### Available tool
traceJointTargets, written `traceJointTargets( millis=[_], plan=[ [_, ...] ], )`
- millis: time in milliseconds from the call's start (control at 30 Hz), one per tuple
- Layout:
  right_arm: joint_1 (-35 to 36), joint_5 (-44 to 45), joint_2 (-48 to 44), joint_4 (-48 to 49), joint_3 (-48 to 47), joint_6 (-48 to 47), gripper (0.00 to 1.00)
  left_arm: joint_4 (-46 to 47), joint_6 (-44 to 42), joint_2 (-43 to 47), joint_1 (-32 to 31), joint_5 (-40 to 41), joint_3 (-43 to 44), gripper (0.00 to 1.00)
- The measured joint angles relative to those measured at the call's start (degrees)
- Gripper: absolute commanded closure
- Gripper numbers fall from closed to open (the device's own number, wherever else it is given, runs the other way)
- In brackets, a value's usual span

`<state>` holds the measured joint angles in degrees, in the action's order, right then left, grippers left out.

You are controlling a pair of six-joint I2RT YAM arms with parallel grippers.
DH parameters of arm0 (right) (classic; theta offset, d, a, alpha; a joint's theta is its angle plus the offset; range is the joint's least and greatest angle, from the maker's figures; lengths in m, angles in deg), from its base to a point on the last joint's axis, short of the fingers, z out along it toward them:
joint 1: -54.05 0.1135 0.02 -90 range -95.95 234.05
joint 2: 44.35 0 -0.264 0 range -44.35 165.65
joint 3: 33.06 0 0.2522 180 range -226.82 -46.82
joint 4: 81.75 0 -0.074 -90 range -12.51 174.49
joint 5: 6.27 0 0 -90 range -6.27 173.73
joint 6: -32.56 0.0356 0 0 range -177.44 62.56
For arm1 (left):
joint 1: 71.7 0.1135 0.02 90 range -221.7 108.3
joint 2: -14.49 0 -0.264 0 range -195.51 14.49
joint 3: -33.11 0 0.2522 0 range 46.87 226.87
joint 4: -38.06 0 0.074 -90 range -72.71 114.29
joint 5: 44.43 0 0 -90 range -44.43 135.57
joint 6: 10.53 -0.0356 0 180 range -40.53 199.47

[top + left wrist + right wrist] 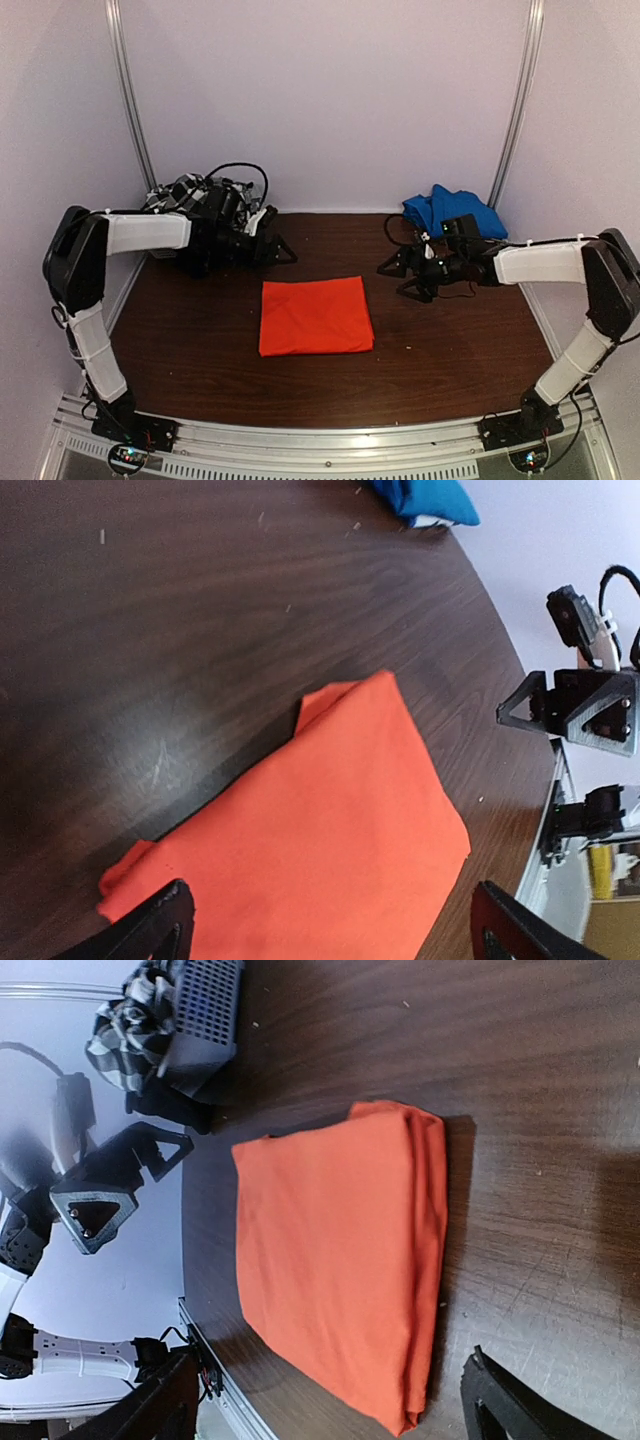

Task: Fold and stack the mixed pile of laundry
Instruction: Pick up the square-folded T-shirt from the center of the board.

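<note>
left fingers [150, 935]: spread wide and empty, touching no cloth; they point right across the desk [200, 340], just off the far left corner of the orange-red garment [315, 315].
right fingers [500, 1400]: also spread wide, holding nothing and touching nothing; they point left, off the garment's far right corner, facing the left pair across the cloth.
left arm [150, 232]: forearm level and low over the far left of the desk, reaching rightward; elbow bent sharply at the left edge, upper link dropping to its base at the near left.
right arm [540, 262]: mirrored pose; forearm level and reaching leftward from a bent elbow at the right edge, upper link running down to the near right base.
orange-red garment: folded into a flat, roughly square packet in the middle of the desk, between the two arms and nearer than both sets of fingers; stacked folded edges show along one side in the right wrist view.
checked garment [125, 1020]: black-and-white, bunched in the far left corner in the slatted basket [205, 1005], behind the left arm.
blue cloth [455, 208]: crumpled at the far right of the desk by the wall, just behind the right wrist.
</note>
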<state>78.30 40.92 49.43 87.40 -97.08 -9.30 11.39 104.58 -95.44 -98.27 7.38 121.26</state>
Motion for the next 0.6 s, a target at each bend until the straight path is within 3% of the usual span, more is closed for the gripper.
traceJointTargets(
  millis=[133,200,267,433,600],
  plan=[
    [0.0,2.3,-11.8,-4.7,1.2,-1.2,0.09,-3.5,-8.2,12.5,-3.1,7.0,0.0,0.02],
    [0.0,2.9,-15.5,-5.8,2.8,-1.2,0.1,-4.8,-12.7,16.8,-7.5,11.3,0.0,0.03],
    [0.0,3.4,-17.8,-6.8,5.3,-0.3,0.12,-5.7,-17.0,18.3,-14.0,16.4,-0.1,0.1],
    [0.3,3.9,-18.5,-7.1,12.5,4.1,0.15,-9.2,-25.0,12.8,-28.0,26.0,-0.2,0.43],
    [0.8,4.2,-18.5,-7.0,15.4,7.5,0.18,-11.4,-31.7,4.9,-34.4,31.2,-0.2,0.56]
  ],
)
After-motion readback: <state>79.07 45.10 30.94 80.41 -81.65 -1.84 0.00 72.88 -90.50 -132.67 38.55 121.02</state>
